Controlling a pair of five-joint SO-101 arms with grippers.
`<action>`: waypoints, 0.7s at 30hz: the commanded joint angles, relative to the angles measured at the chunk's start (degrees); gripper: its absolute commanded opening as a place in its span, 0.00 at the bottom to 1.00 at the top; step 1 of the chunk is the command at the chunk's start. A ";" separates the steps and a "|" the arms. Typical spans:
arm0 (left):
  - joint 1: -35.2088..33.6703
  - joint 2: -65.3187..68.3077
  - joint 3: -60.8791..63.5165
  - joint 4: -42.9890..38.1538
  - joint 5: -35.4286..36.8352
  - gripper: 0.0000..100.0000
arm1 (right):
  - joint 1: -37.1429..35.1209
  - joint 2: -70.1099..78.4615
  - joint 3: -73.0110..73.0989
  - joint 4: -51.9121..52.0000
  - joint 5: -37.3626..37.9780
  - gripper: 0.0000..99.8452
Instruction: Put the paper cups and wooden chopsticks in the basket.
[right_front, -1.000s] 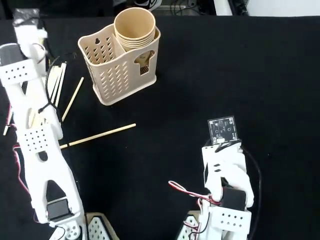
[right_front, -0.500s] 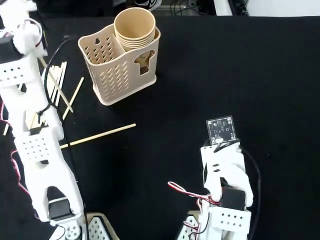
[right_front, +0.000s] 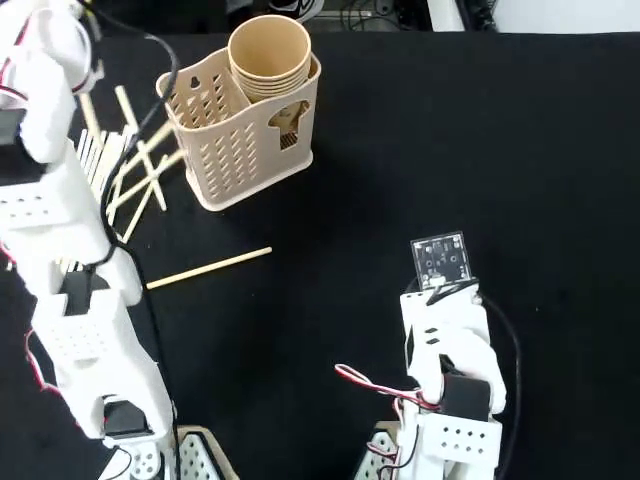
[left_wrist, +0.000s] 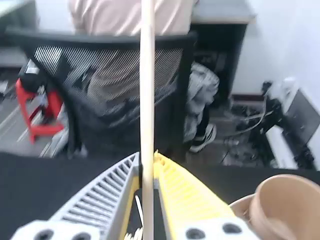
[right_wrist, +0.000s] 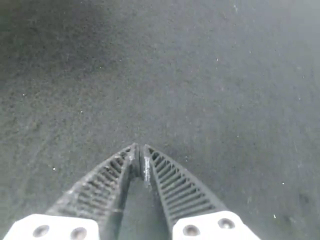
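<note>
My left gripper (left_wrist: 146, 161) is shut on a wooden chopstick (left_wrist: 147, 75) that stands up between its jaws, raised above the table's far left. The left arm (right_front: 50, 70) rises over a loose pile of chopsticks (right_front: 105, 165) beside the basket. The beige slotted basket (right_front: 215, 140) holds stacked paper cups (right_front: 270, 55) in its right compartment; a cup rim (left_wrist: 285, 205) also shows in the left wrist view. One chopstick (right_front: 210, 267) lies alone in front of the basket. My right gripper (right_wrist: 139, 159) is shut and holds nothing, low over bare black cloth.
The right arm (right_front: 445, 340) is folded at the near edge, right of centre. Black cloth (right_front: 480, 150) covers the table. A chair and room clutter lie beyond the far edge.
The left arm has lifted and swung toward the far edge with the chopstick. The pile has shifted, and some sticks now lie slanted toward the basket. The right arm has kept still.
</note>
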 joint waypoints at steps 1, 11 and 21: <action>2.59 -2.81 -1.10 -4.75 3.34 0.03 | -0.79 -3.82 0.04 0.09 0.35 0.01; 6.55 -2.29 -0.75 -14.95 13.80 0.03 | -0.79 -3.82 0.04 0.09 0.35 0.01; 10.42 11.34 -1.10 -20.04 13.89 0.03 | -0.70 -3.82 0.04 0.00 0.35 0.01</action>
